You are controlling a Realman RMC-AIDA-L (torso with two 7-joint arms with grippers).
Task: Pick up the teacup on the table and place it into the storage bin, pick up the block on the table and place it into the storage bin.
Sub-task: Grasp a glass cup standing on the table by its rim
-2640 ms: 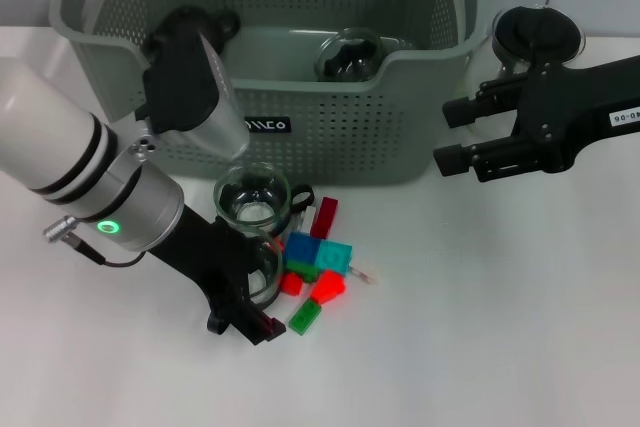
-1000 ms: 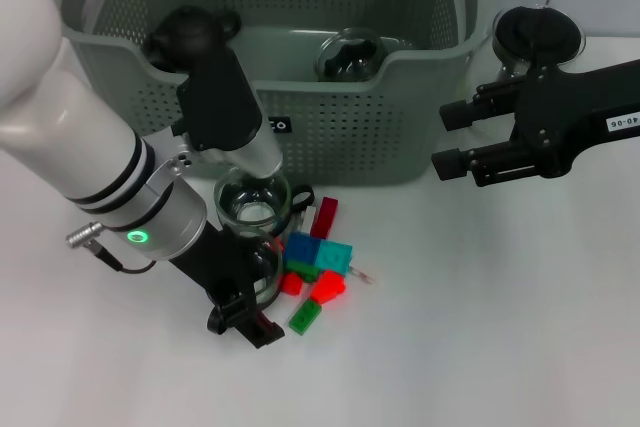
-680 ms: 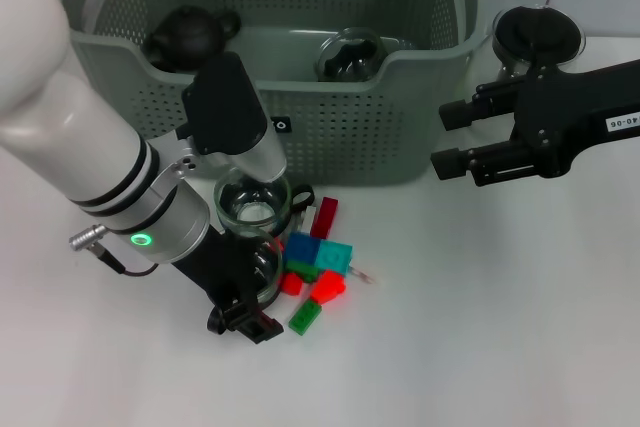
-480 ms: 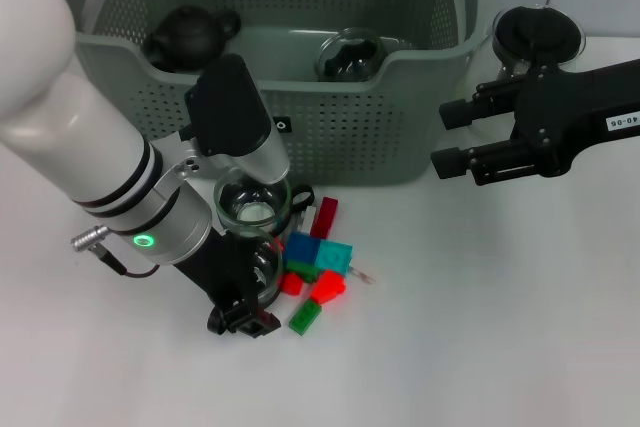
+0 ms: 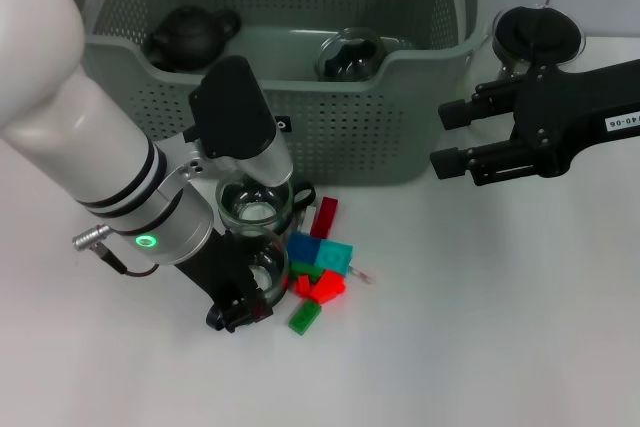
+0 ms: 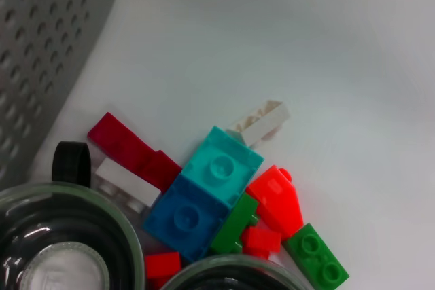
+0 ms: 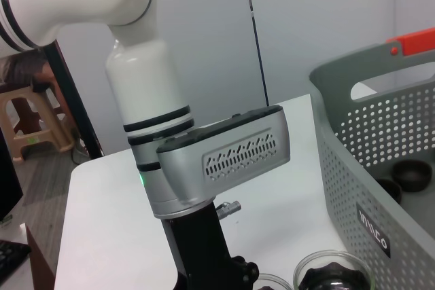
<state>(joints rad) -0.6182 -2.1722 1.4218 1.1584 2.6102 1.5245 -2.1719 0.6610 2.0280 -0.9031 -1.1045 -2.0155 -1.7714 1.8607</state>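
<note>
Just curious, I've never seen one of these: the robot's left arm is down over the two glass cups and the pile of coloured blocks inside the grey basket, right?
Not quite. The glass cups and coloured blocks lie on the white table in front of the grey basket, not inside it, as the head view shows. The left arm's gripper is indeed down over them.

The left arm reaches down and forward, its left end effector (image 5: 245, 307) low at the bench. The right end effector (image 5: 455, 137) hangs raised off to the side, fingers spread apart.
</note>
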